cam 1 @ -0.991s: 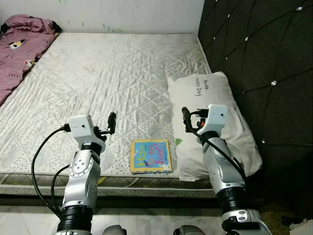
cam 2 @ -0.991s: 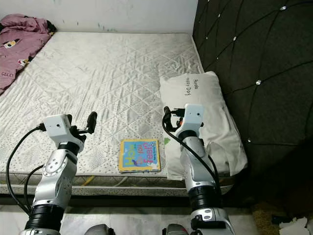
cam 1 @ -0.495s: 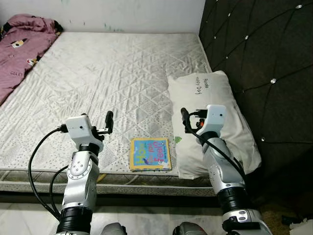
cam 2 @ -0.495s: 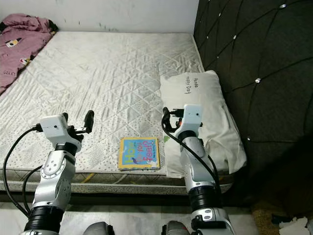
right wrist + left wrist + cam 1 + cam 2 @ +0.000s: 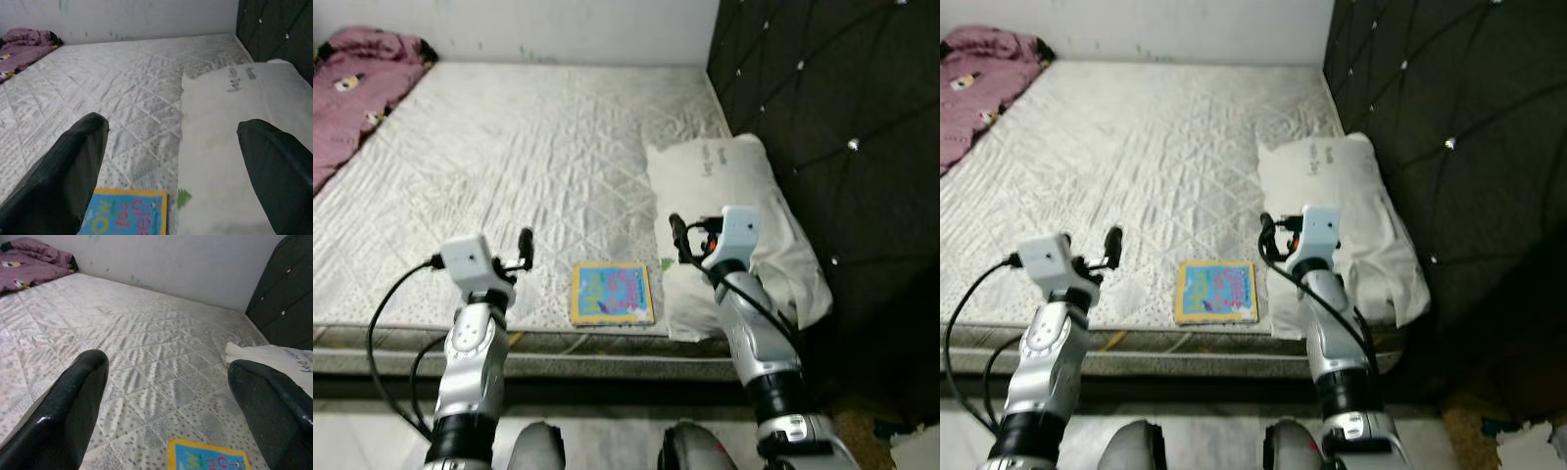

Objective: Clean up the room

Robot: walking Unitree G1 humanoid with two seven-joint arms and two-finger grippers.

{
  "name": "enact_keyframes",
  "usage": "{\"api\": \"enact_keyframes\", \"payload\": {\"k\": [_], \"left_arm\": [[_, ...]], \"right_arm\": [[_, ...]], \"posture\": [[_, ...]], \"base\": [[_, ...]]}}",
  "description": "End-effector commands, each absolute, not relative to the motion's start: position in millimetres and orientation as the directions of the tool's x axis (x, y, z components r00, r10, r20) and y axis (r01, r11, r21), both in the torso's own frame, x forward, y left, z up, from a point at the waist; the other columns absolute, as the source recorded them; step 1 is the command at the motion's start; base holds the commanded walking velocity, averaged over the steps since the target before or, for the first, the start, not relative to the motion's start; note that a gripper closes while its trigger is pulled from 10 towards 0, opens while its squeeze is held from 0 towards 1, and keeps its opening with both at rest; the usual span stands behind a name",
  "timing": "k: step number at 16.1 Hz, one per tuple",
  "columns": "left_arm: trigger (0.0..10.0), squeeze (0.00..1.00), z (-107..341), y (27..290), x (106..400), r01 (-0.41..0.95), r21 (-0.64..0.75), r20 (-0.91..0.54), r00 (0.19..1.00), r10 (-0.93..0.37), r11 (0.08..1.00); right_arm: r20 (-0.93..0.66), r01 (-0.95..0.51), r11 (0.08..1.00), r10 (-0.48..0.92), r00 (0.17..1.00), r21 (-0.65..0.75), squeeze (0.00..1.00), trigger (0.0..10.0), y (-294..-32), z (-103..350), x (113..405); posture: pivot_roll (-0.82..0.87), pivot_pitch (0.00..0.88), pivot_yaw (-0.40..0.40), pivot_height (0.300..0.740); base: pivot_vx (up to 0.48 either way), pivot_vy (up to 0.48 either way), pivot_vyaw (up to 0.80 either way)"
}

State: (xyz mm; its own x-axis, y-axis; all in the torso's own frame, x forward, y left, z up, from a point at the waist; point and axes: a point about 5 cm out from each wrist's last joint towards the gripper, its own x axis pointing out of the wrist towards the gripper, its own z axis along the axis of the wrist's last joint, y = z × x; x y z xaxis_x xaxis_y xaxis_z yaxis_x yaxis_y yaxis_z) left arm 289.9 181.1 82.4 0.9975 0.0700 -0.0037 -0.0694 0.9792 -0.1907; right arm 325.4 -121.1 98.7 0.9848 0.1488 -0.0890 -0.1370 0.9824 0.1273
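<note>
A colourful children's book (image 5: 612, 292) lies flat near the front edge of the quilted mattress (image 5: 509, 157), just left of a white pillow (image 5: 729, 211). My left gripper (image 5: 524, 253) hovers above the mattress, left of the book, open and empty. In the left wrist view its fingers (image 5: 73, 406) spread wide with the book's corner (image 5: 208, 458) low between them. My right gripper (image 5: 677, 240) hangs over the pillow's left edge, right of the book, also open and empty. In the right wrist view the book (image 5: 124, 213) lies beside the pillow (image 5: 234, 127).
A crumpled purple blanket (image 5: 352, 83) lies at the mattress's far left corner. A dark tufted headboard (image 5: 822, 98) rises along the right side, behind the pillow. A pale wall (image 5: 509, 24) closes the far side. Tiled floor (image 5: 372, 421) runs before the bed.
The whole picture has shifted and blurred a little, so the camera moved, with more floor in view. Both grippers hold about the same poses, open. The book lies where it was.
</note>
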Motion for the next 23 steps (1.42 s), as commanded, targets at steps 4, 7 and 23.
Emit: {"api": "enact_keyframes", "payload": {"k": [4,7,23], "left_arm": [[10.0,0.00,87,176,293,-0.031,-0.172,0.017,0.999,0.035,0.985],[10.0,0.00,88,176,292,-0.030,-0.177,0.024,0.999,0.035,0.984],[10.0,0.00,90,173,294,0.016,-0.186,0.033,0.999,-0.010,0.982]], "right_arm": [[-0.054,-0.174,0.981,0.179,0.982,0.085,0.00,10.0,-115,106,328],[-0.056,-0.181,0.980,0.186,0.981,0.079,0.00,10.0,-114,105,328],[-0.041,-0.252,0.962,0.258,0.965,0.107,0.00,10.0,-105,105,324]], "posture": [[-0.07,0.000,0.010,0.666],[-0.07,0.002,0.006,0.666],[-0.07,0.007,0.014,0.666]], "base": [[0.000,0.000,0.00],[0.000,0.000,0.00],[0.331,0.000,0.05]]}}
